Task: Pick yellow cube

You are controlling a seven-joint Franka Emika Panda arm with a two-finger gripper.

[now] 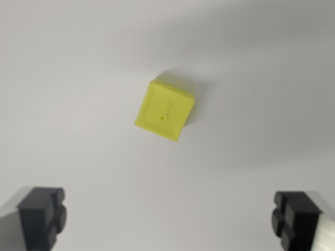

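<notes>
Gripper [170,217] spread wide, empty, black fingertips [42,214] at the wrist view's lower corners, touching nothing. Yellow cube [165,111] resting on the white counter [78,78], turned askew, above the gap between the fingertips, well apart from both.

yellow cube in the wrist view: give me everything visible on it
The yellow cube is a small, bright lime-yellow block, matte and plastic-looking. Its top face shows a small hole with a thin groove running from it. It sits flat on the plain white surface, rotated so its edges run skew to the frame, slightly above centre, casting a soft shadow toward the upper right. Nothing touches it; the gripper has its jaws spread wide at the bottom corners, well clear of it.
</notes>
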